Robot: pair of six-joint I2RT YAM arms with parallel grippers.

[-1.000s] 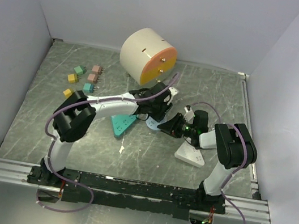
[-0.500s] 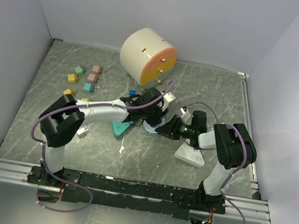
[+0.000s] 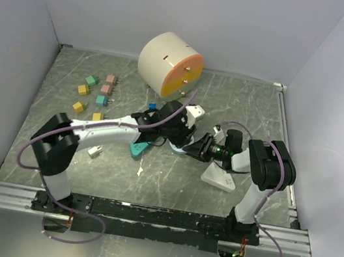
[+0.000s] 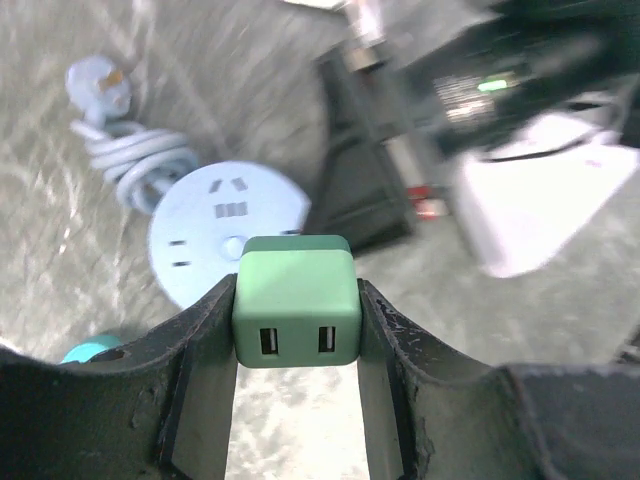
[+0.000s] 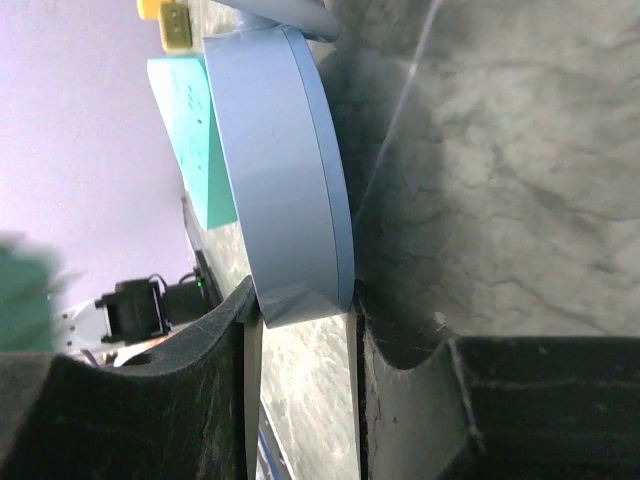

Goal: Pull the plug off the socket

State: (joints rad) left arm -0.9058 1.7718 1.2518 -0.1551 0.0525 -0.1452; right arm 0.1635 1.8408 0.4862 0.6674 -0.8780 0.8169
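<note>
Grip on green cube-shaped plastic plug point(image 4: 296, 285), held off round pale-blue plastic socket point(image 4: 205, 235).
Our left gripper point(image 4: 296, 310) clenches it at the socket's 6 o'clock; our right gripper point(image 5: 300, 300) clamps the socket's rim.

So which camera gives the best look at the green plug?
Left wrist: the green plug sits centre, sharp, clamped in the left gripper, both USB ports showing. Top external hides it under the left arm. Right wrist catches only a green blur at its left edge.
</note>
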